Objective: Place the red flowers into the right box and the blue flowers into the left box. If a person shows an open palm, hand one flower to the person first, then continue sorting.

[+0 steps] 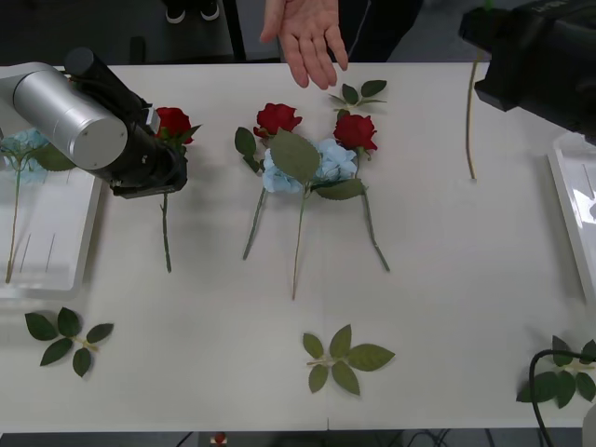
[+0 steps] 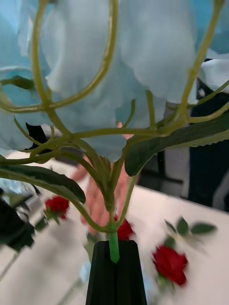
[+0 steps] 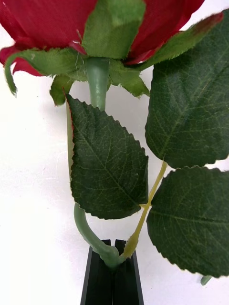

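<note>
My left gripper [image 3: 113,250] is shut on the stem of a red rose [image 3: 57,19] just below its leaves. In the front view that red flower [image 1: 172,122] sits at the table's left beside the left gripper [image 1: 149,172], its stem trailing toward the front edge. My right gripper [image 2: 114,248] is shut on the stem of a blue flower [image 2: 95,62], held up high; its stem [image 1: 470,121] hangs beside the right arm [image 1: 540,56]. A person's open palm [image 1: 307,37] reaches over the far edge. Two more red flowers [image 1: 277,118] and blue flowers [image 1: 333,160] lie mid-table.
The left box [image 1: 51,242] holds one blue flower [image 1: 23,144]. The right box [image 1: 570,200] shows at the right edge. Loose leaf sprigs lie at the front left [image 1: 65,335], front middle [image 1: 345,358], front right [image 1: 559,377] and near the palm [image 1: 358,93].
</note>
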Tool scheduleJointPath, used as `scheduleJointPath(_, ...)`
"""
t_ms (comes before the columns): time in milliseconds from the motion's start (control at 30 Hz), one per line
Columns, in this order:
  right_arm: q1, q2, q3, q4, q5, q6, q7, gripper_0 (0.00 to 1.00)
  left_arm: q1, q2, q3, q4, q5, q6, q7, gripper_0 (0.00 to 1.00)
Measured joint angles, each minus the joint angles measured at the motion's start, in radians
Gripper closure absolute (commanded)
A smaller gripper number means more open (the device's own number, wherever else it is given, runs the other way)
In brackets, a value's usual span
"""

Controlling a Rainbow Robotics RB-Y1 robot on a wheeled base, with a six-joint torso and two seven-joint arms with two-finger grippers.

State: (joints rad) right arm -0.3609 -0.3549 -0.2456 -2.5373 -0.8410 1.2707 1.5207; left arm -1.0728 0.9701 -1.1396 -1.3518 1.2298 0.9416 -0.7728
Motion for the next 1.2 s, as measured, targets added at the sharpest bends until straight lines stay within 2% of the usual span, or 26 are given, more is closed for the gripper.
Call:
scheduleJointPath(67,0.018,0.0,0.049,0.01,0.017,-0.115,0.0,1.0,0.0,0.0,0.0,0.0,0.0,0.0,0.0,1.0)
scheduleJointPath(200,0.036,0.0,0.139,0.053,0.108,-0.246,0.0,1.0,0.0,0.0,0.0,0.0,0.0,0.0,0.0,1.0)
scheduleJointPath(267,0.039,0.0,0.189,0.098,0.16,-0.355,0.0,1.0,0.0,0.0,0.0,0.001,0.0,0.0,0.0,1.0)
scheduleJointPath(500,0.024,0.0,0.316,0.307,0.294,-0.577,0.001,1.0,0.0,0.0,0.0,0.001,0.002,0.0,0.0,1.0)
scheduleJointPath(667,-0.028,0.0,0.347,0.434,0.337,-0.661,0.001,1.0,0.0,0.0,0.0,0.001,0.004,0.0,0.0,1.0)
scheduleJointPath(767,-0.057,0.0,0.348,0.473,0.34,-0.664,0.001,1.0,0.0,0.0,0.0,0.001,0.004,0.0,0.0,1.0)
scheduleJointPath(1200,-0.071,0.0,0.348,0.482,0.34,-0.664,0.001,1.0,0.0,0.0,0.0,0.001,0.007,0.0,0.0,1.0)
